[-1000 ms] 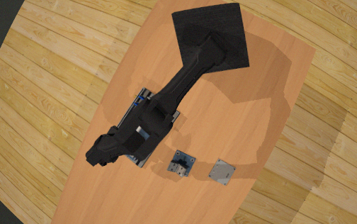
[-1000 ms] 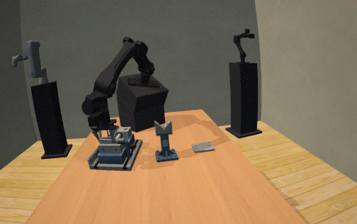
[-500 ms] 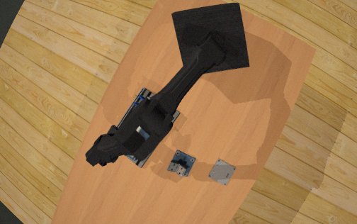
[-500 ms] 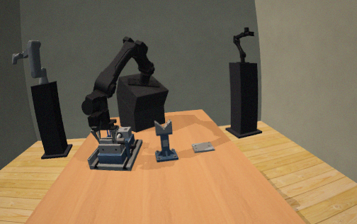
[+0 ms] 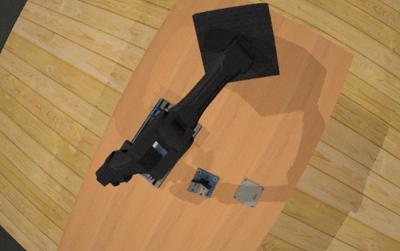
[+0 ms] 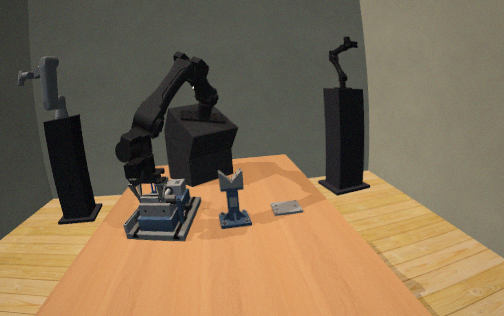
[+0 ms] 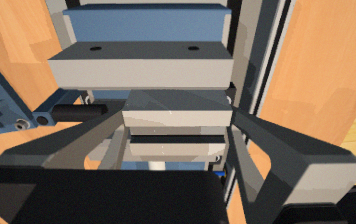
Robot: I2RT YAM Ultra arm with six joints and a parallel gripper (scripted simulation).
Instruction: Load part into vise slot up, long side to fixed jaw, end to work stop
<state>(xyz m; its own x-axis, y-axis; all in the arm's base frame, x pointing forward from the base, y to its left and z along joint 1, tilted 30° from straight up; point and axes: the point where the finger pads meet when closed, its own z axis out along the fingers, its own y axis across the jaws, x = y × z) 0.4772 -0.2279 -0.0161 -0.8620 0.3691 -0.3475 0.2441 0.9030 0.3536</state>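
Tool (image 6: 149,196) (image 7: 177,112) is open fairly wide; part (image 7: 176,119) sits between its fingers, centre of the wrist view.

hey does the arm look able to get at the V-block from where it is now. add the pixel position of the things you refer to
Probably yes: the V-block (image 5: 201,187) (image 6: 231,182) stands beside the vise (image 5: 159,183) (image 6: 159,224) (image 7: 145,74), its notch facing up and uncovered, though the arm (image 5: 206,91) (image 6: 162,92) would likely need to lift off the vise first.

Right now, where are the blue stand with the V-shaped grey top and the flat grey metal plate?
Blue stand with V-shaped grey top (image 5: 213,183) (image 6: 233,202): top and exterior views, on its blue body.
Flat grey metal plate (image 5: 247,192) (image 6: 286,207): same views, on its upper face.
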